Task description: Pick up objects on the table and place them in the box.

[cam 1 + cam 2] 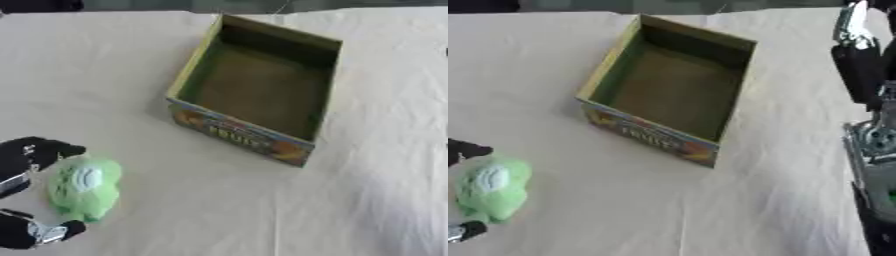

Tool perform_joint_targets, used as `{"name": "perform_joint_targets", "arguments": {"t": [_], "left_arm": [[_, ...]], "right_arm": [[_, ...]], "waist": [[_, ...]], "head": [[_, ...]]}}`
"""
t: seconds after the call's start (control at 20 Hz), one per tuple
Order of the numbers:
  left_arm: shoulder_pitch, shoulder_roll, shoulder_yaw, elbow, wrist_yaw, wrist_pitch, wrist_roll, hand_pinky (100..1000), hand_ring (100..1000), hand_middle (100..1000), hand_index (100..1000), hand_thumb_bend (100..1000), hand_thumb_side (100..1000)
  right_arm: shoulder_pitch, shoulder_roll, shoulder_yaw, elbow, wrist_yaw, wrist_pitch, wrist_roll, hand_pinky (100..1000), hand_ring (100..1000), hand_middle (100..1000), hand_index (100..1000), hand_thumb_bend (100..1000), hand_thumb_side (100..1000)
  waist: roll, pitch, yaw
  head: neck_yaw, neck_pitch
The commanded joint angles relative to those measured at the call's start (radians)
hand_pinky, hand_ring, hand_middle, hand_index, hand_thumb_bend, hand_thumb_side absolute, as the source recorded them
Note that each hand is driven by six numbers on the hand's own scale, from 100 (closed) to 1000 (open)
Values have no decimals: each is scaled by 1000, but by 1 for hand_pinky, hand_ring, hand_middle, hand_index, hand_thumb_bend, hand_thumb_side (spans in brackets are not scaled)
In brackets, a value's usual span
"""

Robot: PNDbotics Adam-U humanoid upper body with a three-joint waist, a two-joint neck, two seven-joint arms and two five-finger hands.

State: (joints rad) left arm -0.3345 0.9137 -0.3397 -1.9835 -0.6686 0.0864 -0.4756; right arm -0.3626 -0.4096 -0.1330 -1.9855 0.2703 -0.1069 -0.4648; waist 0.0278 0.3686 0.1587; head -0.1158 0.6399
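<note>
Our left hand [31, 160] sits at the lower left of the table, black, with fingers showing above and below one green soft object [85, 187]. We see the upper fingertip touching the object's top left edge and the lower fingertip just beside its bottom, so the hand brackets it from the left, but we cannot tell whether the fingers are closed on it or only resting beside it. The object lies on the cloth, pale green with a whitish patch near its top; its exact shape is hard to make out.

We count one box [325, 90], open at the top, standing on the table up and to the right of the green object and well apart from it. Its inner walls are greenish, its floor brownish, and nothing shows inside. The near outer wall carries colourful print with yellow lettering that we cannot read fully.

One cloth-covered table [201, 210] fills both views, cream-coloured with soft creases.

Much of the left hand is cut off by the frame's left edge, more so in the right eye view, where only two dark fingertips show. That same view shows our right arm [866, 100] along the right edge, black and silver, running from the top corner downward; the left eye view shows almost nothing of it. Its hand shows near the top right corner.
</note>
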Motion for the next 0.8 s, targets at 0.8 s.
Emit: {"name": "perform_joint_targets", "arguments": {"t": [0.8], "left_arm": [[-21,-4,-45,-16,-185,53,-13,966,919,798,923,616,658]], "right_arm": [[-3,-5,5,-14,-6,-2,16,693,763,706,824,100,517]], "waist": [[-1,-13,-9]], "head": [[14,-6]]}}
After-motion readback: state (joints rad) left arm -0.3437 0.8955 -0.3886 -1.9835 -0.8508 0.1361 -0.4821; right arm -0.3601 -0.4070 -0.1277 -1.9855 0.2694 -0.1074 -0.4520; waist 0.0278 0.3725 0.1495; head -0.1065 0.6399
